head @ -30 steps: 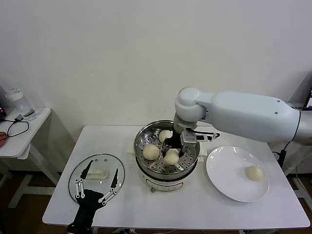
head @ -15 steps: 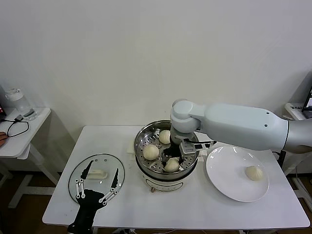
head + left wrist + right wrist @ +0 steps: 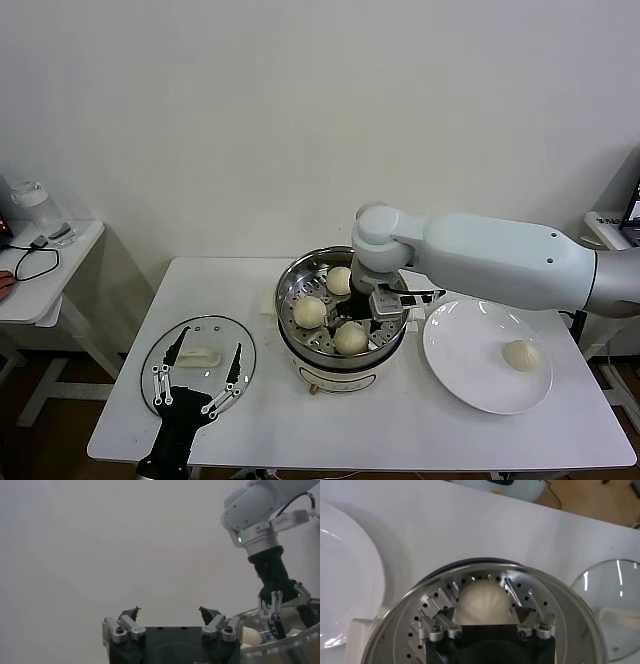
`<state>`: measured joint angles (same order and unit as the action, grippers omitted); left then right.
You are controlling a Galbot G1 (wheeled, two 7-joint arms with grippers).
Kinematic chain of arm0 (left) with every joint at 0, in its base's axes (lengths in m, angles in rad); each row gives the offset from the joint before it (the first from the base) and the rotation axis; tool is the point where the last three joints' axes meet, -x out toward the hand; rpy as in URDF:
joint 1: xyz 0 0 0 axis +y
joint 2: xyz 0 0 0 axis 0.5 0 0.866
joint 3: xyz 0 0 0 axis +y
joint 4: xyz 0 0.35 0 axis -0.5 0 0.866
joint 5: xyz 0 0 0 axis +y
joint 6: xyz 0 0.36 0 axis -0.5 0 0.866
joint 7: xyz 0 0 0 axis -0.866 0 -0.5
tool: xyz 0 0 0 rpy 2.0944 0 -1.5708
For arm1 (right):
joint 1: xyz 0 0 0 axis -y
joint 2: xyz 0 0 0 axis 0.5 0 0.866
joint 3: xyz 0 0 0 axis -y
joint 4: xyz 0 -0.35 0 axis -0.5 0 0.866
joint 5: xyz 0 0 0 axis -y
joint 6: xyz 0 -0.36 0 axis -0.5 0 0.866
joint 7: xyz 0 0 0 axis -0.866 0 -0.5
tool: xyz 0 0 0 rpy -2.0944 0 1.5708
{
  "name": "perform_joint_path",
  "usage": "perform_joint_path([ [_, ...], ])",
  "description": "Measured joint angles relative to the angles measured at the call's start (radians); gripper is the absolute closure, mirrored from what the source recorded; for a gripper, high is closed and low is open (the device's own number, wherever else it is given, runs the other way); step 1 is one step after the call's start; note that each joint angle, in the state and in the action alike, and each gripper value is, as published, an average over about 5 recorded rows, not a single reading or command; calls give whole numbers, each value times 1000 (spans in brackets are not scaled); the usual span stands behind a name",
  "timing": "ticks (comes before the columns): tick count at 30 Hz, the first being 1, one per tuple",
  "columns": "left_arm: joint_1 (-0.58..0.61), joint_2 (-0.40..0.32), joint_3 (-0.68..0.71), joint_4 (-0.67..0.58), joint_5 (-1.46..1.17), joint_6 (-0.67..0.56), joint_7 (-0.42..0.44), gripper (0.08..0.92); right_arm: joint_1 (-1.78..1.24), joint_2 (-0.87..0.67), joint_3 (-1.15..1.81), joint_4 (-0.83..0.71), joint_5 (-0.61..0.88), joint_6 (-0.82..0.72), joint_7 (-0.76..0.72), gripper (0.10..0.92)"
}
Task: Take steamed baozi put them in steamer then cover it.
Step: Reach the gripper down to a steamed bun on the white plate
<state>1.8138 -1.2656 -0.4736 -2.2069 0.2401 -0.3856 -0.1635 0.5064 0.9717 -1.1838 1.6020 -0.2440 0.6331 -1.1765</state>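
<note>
Baozi loading, third bun just set in the steamer.
Right gripper hovers over it, fingers wide; next, fetch the last baozi from the plate. Left gripper, fingers spread, waits above the cover.

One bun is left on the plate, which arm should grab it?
Right. The right gripper is open over the steamer, next to the plate holding the last bun. The left gripper waits above the lid on the left side.
</note>
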Motion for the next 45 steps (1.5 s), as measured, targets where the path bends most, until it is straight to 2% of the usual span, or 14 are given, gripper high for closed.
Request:
perform_joint_path([
  [5, -2, 4, 5, 0, 0, 0, 0, 177, 26, -61, 52, -24, 82, -76, -23, 203],
  [9, -7, 8, 11, 1, 0, 3, 0, 177, 41, -130, 78, -71, 196, -204, -22, 203],
  [15, -10, 13, 14, -1, 1, 4, 1, 177, 38, -241, 98, -183, 372, -429, -18, 203],
  [20, -14, 15, 18, -1, 1, 7, 2, 177, 6, -327, 103, -298, 448, -550, -17, 203],
  [30, -16, 5, 14, 0, -4, 14, 3, 177, -164, -428, 177, -471, 454, -652, -25, 203],
  [45, -10, -4, 10, 2, -11, 15, 5, 177, -406, -429, 294, -605, 377, -687, -5, 203],
])
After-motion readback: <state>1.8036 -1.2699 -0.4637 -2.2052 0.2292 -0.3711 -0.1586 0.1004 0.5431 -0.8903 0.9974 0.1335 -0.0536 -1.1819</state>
